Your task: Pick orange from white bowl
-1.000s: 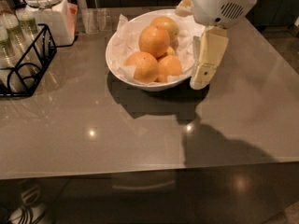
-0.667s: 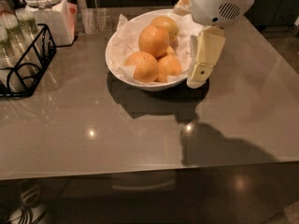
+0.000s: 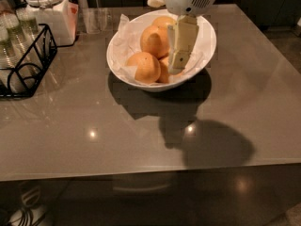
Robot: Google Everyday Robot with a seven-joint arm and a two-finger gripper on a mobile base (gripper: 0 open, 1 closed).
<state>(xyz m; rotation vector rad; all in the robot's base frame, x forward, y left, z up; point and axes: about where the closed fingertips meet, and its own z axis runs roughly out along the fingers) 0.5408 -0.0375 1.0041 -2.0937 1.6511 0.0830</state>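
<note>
The gripper [image 3: 178,62] hangs above the white bowl [image 3: 115,67] and its fruit. It is open. It hides part of a lower fruit, and the top edge cuts off the arm. A wire rack [image 3: 28,67], cut off at left, and a jar [image 3: 47,8] stand close together. Open table [image 3: 141,140] lies in front and to the right.
</note>
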